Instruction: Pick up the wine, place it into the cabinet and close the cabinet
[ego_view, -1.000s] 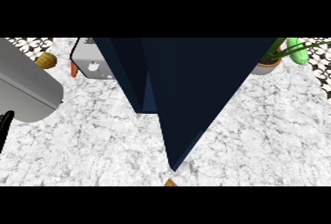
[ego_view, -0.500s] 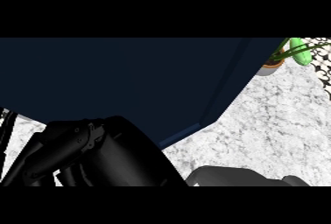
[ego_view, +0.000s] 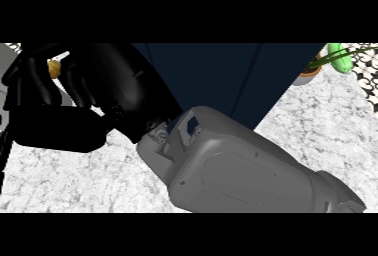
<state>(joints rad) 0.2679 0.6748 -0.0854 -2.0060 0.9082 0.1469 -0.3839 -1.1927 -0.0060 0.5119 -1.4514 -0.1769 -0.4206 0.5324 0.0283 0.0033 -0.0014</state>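
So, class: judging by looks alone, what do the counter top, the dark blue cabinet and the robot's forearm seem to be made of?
Counter top: looks like polished marble or similar stone, white with grey veining. Cabinet: flat navy panels without grain, probably painted wood or laminate, matte. Forearm: smooth grey moulded shell with soft highlights, plastic or painted metal; the look leaves that open.

1. the cabinet (ego_view: 221, 75) is dark navy, filling the upper middle of the view above the marbled desk (ego_view: 310, 125), with a thin vertical seam down its face.
2. the wine cannot be made out; only a small tan knob (ego_view: 54, 67) shows between black fingers at upper left.
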